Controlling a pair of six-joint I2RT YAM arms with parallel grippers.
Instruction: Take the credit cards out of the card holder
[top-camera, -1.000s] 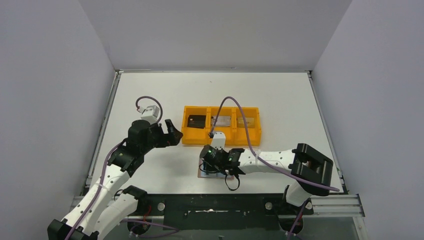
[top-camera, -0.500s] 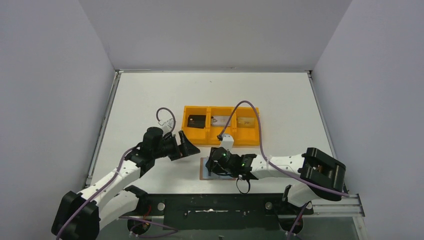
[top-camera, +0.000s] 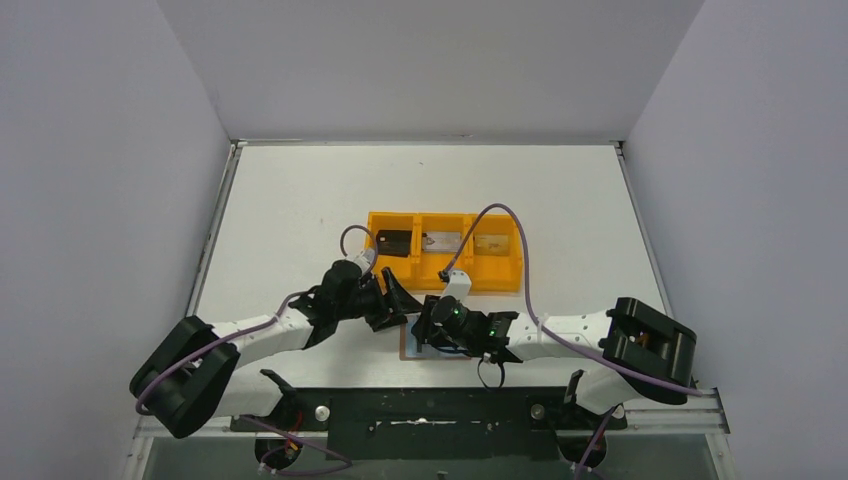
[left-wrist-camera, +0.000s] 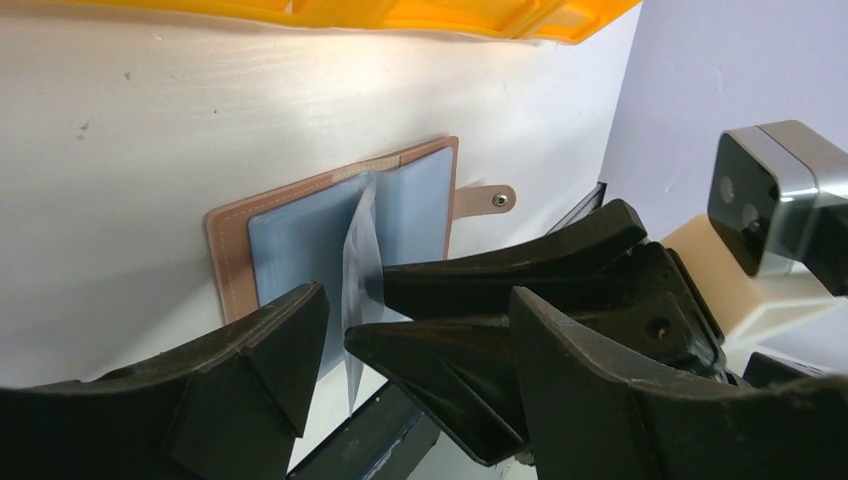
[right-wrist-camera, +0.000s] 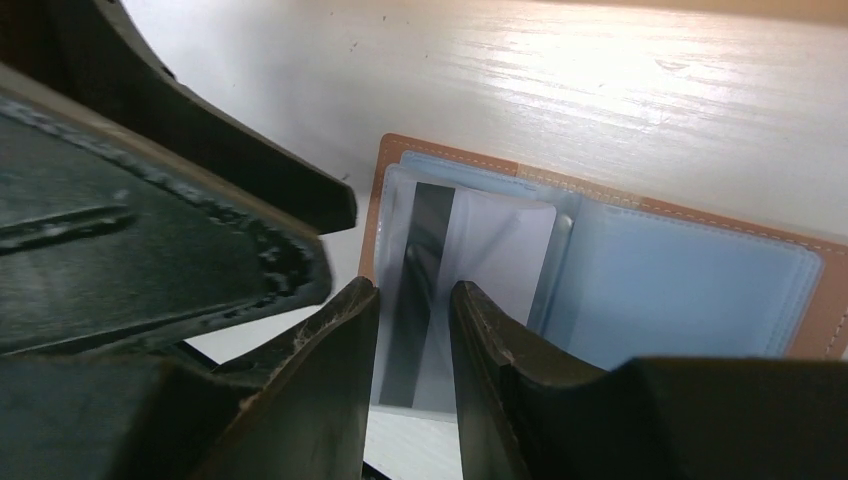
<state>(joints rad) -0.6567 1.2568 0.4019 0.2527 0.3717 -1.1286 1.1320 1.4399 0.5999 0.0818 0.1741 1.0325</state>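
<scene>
The brown card holder (top-camera: 408, 348) lies open near the front edge, grey-blue inside up (left-wrist-camera: 300, 230) (right-wrist-camera: 700, 280). A clear sleeve (left-wrist-camera: 362, 255) stands up from its fold. A white card with a dark stripe (right-wrist-camera: 500, 250) sits in a sleeve. My right gripper (top-camera: 426, 326) (right-wrist-camera: 415, 285) hovers over the holder, its jaws a narrow gap apart astride the raised sleeve. My left gripper (top-camera: 400, 300) (left-wrist-camera: 418, 295) is open and empty, close beside the right fingers (left-wrist-camera: 500, 280). A black card (top-camera: 395, 242), a silvery card (top-camera: 443, 243) and a gold-tan card (top-camera: 490, 243) lie in the tray.
The orange three-compartment tray (top-camera: 500, 275) stands just beyond the holder, and its edge shows in the left wrist view (left-wrist-camera: 400, 15). The table's front edge and a dark rail (top-camera: 430, 410) lie right in front of the holder. The two arms crowd together there.
My left arm has swung right and forward, bringing its open gripper from the tray's left end to the holder. My right gripper stayed over the holder, shifting slightly.
</scene>
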